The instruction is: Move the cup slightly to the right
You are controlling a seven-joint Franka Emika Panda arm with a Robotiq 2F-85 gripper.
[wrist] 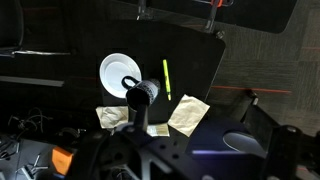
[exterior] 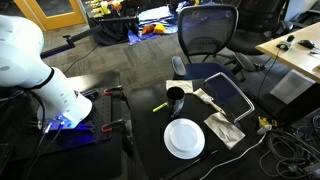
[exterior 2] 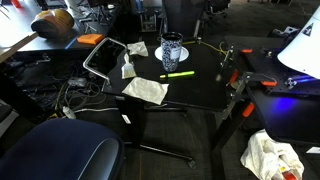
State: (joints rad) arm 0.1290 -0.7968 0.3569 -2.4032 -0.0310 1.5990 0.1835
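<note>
Wrist view first: the fingers (wrist: 138, 126) are only a dark blur at the bottom of the picture, and they are spread wide open. They hang well above the black worktop (wrist: 200, 70), touching nothing. The cup (wrist: 143, 92), speckled black and white, stands on the worktop just ahead of them. The white plate (wrist: 115, 70) lies ahead of the fingers and off to the left in this view, just beside the cup. Whether the two touch is not clear. Ahead of the gap between the fingers lies a yellow-green marker (wrist: 166, 78), apart from the cup. A crumpled napkin (wrist: 112, 117) sits to the left of the fingers and a second napkin (wrist: 188, 113) shows between them.

In both exterior views the fingers are out of frame. Only the white arm (exterior: 40, 70) shows, beside the worktop (exterior: 150, 130). In an exterior view the cup (exterior: 175, 97) stands between the marker (exterior: 160, 107) and a metal-framed rack (exterior: 228, 95), with the plate (exterior: 184, 138) near it. In an exterior view the cup (exterior 2: 171, 50) stands upright near the far edge of the worktop (exterior 2: 190, 95), and the marker (exterior 2: 178, 74) lies just in front of it.
</note>
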